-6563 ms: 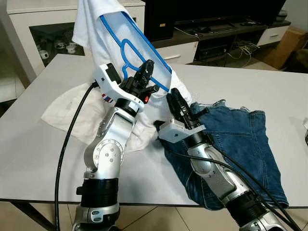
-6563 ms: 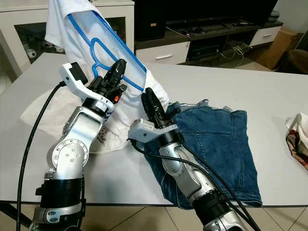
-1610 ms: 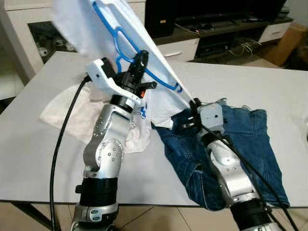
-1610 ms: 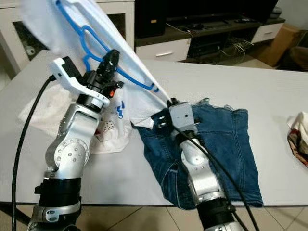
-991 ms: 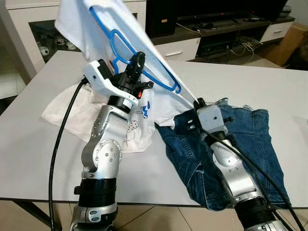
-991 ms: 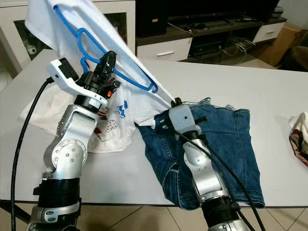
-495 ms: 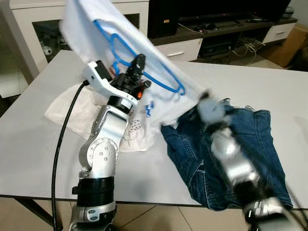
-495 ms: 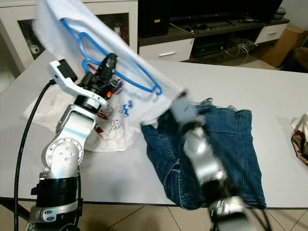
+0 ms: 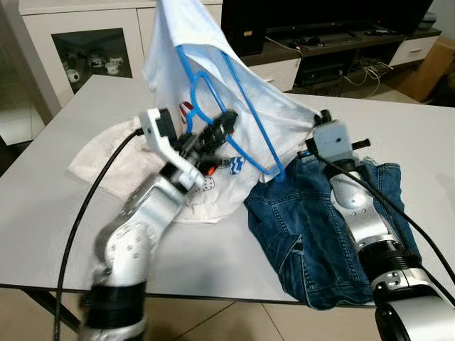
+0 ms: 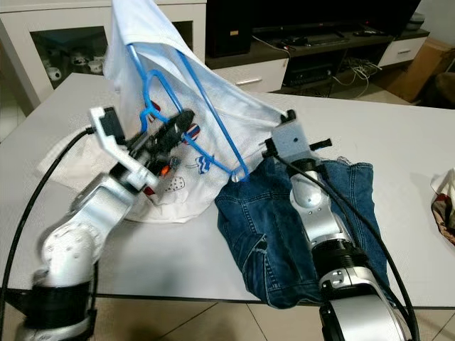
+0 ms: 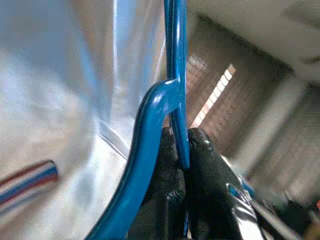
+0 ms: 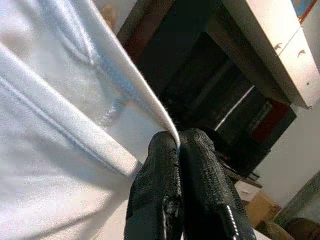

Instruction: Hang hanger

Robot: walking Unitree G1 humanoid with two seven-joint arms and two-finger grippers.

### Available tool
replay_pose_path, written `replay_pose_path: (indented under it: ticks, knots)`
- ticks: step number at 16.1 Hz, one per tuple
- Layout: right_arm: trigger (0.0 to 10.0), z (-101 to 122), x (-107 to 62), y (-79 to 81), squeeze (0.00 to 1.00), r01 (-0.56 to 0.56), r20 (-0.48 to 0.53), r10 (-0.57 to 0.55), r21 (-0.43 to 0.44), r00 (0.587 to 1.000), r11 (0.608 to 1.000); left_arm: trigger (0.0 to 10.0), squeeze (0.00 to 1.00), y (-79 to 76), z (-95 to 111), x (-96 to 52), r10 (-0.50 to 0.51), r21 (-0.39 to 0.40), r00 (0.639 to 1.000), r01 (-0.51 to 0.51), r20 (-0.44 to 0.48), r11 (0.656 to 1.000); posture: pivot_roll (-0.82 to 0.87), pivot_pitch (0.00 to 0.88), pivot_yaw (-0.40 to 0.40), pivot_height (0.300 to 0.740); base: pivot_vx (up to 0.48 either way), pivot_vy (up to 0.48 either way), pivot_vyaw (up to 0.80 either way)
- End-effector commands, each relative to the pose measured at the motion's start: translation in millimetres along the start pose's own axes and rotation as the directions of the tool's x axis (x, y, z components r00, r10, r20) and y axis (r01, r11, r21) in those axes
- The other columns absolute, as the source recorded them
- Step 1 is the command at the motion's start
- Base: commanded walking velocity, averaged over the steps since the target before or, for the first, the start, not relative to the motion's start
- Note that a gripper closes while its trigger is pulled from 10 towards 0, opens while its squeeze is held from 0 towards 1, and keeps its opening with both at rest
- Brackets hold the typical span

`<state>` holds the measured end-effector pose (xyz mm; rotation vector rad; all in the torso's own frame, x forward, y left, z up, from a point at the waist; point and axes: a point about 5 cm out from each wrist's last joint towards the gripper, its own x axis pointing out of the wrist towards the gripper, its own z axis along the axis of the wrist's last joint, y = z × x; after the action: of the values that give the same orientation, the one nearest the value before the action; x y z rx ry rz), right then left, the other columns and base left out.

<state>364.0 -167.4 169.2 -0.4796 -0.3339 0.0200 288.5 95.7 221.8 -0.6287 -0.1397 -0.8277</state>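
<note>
Denim lies in a rumpled heap on the right part of the white table (image 9: 64, 234): a pair of blue jeans (image 9: 313, 234), spread under the right arm. A second white cloth (image 9: 106, 160) lies flat on the table's left side, partly beneath the left arm. Behind the table stand a white glass-fronted cabinet (image 9: 92, 53) with small figures on its shelf and a dark TV stand (image 9: 334, 46) with cables; a cardboard box (image 9: 430, 67) sits at the far right. In the right eye view a patterned bit of cloth (image 10: 442, 202) peeks in at the table's right edge.

A white T-shirt (image 9: 206, 78) is held up above the table, with a blue hanger (image 9: 234, 106) bare in front of the fabric, only the hanger's upper end tucked inside. Its lower part, printed with small red and blue motifs, drops to the table between the arms and touches the jeans.

The left gripper (image 9: 226, 126) reaches up from a bent elbow, its forearm blurred, and its fingers (image 11: 170, 200) are pinched closed on a bar of the hanger, as the left wrist view shows. The right gripper (image 12: 179, 145) rises from the jeans with its forearm nearly upright, and its fingertips are clamped on the T-shirt's hemmed edge, pulling the fabric taut toward the right.
</note>
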Motion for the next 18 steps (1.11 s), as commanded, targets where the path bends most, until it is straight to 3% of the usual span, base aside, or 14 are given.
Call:
replay_pose_path:
  ticks: [1,2,3,4,5,6,8,9,11,14,16,18]
  knots:
    - [0.0,1,1.2,-0.5,0.00,-0.001,0.012,0.001,-0.011,1.000,1.000,10.0,0.00,-7.1,-9,-7.1,-0.096,0.031,0.991,0.099,-0.096,0.995,0.11,0.018,-0.047,0.740,0.000,0.000,0.00]
    - [0.0,3,3.2,-1.2,0.00,0.010,0.021,-0.010,-0.006,1.000,1.000,10.0,0.00,-5.9,-16,-12.7,-0.110,0.058,0.981,0.120,-0.158,0.991,0.11,0.018,-0.047,0.740,0.000,0.000,0.00]
    - [0.0,11,8.3,-3.2,0.00,0.037,0.050,-0.037,0.009,0.998,0.999,10.0,0.00,-1.9,-29,-27.5,-0.130,0.087,0.947,0.162,-0.295,0.983,0.11,0.018,-0.046,0.740,0.000,0.000,0.00]
    - [0.0,13,9.6,-4.3,0.00,0.047,0.058,-0.048,0.016,0.997,0.999,10.0,0.00,0.2,-33,-32.0,-0.126,0.094,0.935,0.166,-0.331,0.982,0.11,0.017,-0.047,0.740,0.000,0.000,0.00]
    - [0.0,15,11.7,-10.3,0.00,0.090,0.060,-0.092,0.041,0.994,0.995,10.0,0.00,8.8,-43,-44.4,-0.088,0.125,0.897,0.157,-0.434,0.980,0.11,0.018,-0.049,0.740,0.000,0.000,0.00]
    - [0.0,15,12.0,-12.0,0.00,0.101,0.059,-0.104,0.047,0.993,0.994,10.0,0.00,10.9,-45,-47.4,-0.079,0.130,0.885,0.155,-0.459,0.979,0.11,0.018,-0.050,0.740,0.000,0.000,0.00]
    - [0.0,18,12.1,-20.5,0.00,0.157,0.063,-0.162,0.073,0.985,0.985,10.0,0.00,20.5,-55,-58.4,-0.008,0.198,0.827,0.143,-0.563,0.970,0.12,0.018,-0.051,0.740,0.000,0.000,0.00]
    - [0.0,20,11.7,-24.2,0.00,0.184,0.070,-0.189,0.080,0.979,0.980,10.0,0.00,28.7,-58,-60.6,0.067,0.246,0.805,0.101,-0.590,0.964,0.11,0.017,-0.051,0.740,0.000,0.000,0.00]
    - [0.0,22,10.7,-31.2,0.00,0.234,0.076,-0.241,0.088,0.968,0.968,10.0,0.00,43.7,-58,-56.1,0.209,0.336,0.797,-0.008,-0.567,0.942,0.11,0.018,-0.047,0.740,0.000,0.000,0.00]
    - [0.0,25,9.6,-53.0,0.00,0.350,0.079,-0.358,0.100,0.930,0.931,10.0,0.00,62.9,-57,-55.0,0.398,0.432,0.724,-0.153,-0.563,0.889,0.10,0.017,-0.043,0.740,0.000,0.000,0.00]
    - [0.0,26,8.4,-72.9,0.00,0.442,0.082,-0.447,0.072,0.891,0.894,10.0,0.00,70.7,-57,-57.4,0.457,0.447,0.681,-0.209,-0.571,0.870,0.10,0.018,-0.044,0.740,0.000,0.000,0.00]
    - [0.0,22,5.0,-90.1,0.00,0.526,0.065,-0.526,0.029,0.848,0.850,10.0,0.00,70.4,-59,-57.8,0.450,0.444,0.671,-0.197,-0.589,0.874,0.10,0.019,-0.045,0.740,0.000,0.000,0.00]
